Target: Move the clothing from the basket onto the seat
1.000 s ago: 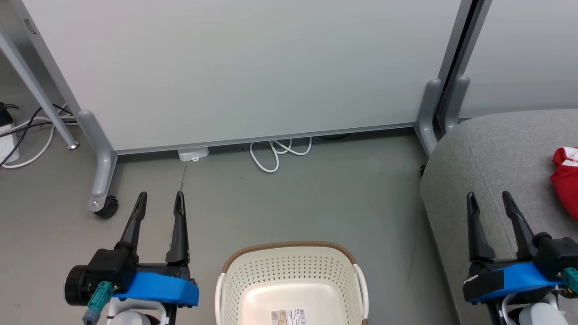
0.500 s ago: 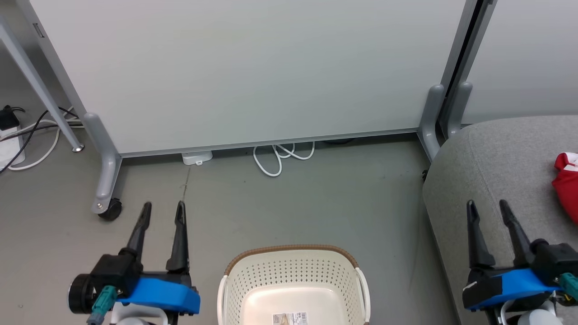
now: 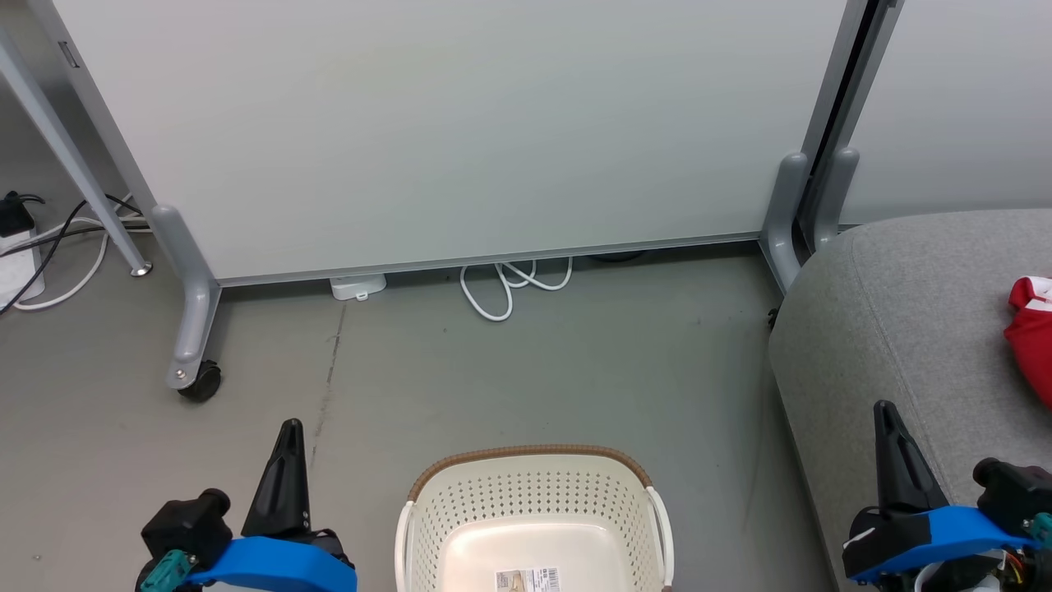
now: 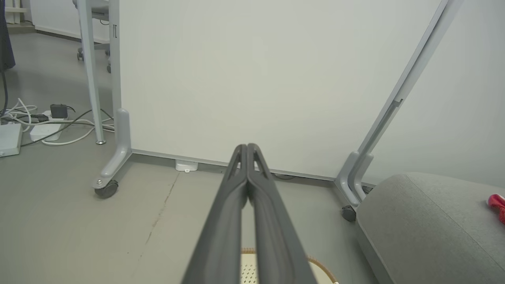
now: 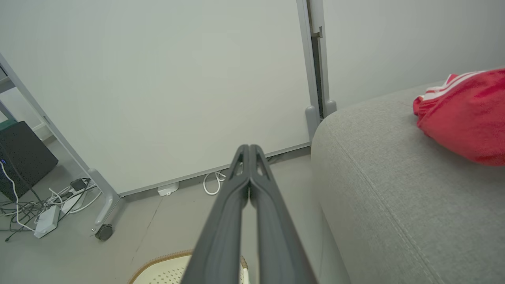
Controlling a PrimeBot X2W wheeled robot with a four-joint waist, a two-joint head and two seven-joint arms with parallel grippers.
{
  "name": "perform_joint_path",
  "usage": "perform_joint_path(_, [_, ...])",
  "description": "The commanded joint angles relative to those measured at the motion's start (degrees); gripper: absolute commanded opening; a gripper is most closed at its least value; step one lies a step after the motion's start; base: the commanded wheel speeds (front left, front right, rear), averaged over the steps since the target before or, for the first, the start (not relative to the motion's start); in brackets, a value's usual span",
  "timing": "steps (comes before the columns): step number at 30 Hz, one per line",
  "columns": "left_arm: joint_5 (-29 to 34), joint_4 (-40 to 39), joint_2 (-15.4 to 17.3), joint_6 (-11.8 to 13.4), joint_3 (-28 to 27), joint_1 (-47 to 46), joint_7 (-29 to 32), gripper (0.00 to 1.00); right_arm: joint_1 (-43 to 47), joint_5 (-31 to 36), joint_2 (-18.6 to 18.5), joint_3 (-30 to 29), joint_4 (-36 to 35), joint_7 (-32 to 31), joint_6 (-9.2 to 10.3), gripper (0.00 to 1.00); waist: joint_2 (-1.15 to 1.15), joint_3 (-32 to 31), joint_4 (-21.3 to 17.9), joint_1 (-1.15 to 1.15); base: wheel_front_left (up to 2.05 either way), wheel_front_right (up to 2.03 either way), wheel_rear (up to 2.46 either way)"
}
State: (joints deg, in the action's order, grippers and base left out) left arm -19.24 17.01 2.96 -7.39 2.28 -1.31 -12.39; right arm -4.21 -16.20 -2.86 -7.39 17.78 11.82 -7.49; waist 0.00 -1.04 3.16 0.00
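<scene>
Your left fingers (image 3: 285,469) and right fingers (image 3: 897,460) are both pressed together, pinching nothing. The red clothing (image 3: 1031,337) lies on the grey seat (image 3: 904,312), far to your right. The part of the basket (image 3: 526,493) you can see has only a label (image 3: 526,578) on its floor. The cloth looks soft, light and floppy, so grab a thick fold in the middle, not the thin white trim.

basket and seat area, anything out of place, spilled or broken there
Nothing stands out. The basket stands upright on the floor, its visible bottom bearing just a barcode label. The red clothing lies crumpled on the seat. A white cable loops loosely under the partition, nothing more.
</scene>
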Motion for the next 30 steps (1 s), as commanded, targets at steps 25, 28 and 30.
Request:
perform_joint_path(25, [-24.67,-1.77,0.48,-0.05,-2.74,-2.88,5.82,0.00,-1.29,-25.39,-0.18,0.45,-2.24,-5.87,0.00,0.00,0.00,0.27,-0.69,0.00,0.00,0.00,0.00])
perform_joint_path(28, [-27.06,-1.84,0.49,-0.05,-2.98,-3.02,6.42,0.00,-1.36,-27.86,-0.17,0.48,-2.32,-6.43,0.00,0.00,0.00,0.30,-0.77,0.00,0.00,0.00,0.00])
perform_joint_path(30, [-28.62,-1.89,0.51,-0.05,-3.12,-3.11,6.80,0.00,-1.40,-29.45,-0.17,0.49,-2.38,-6.84,0.00,0.00,0.00,0.32,-0.82,0.00,0.00,0.00,0.00])
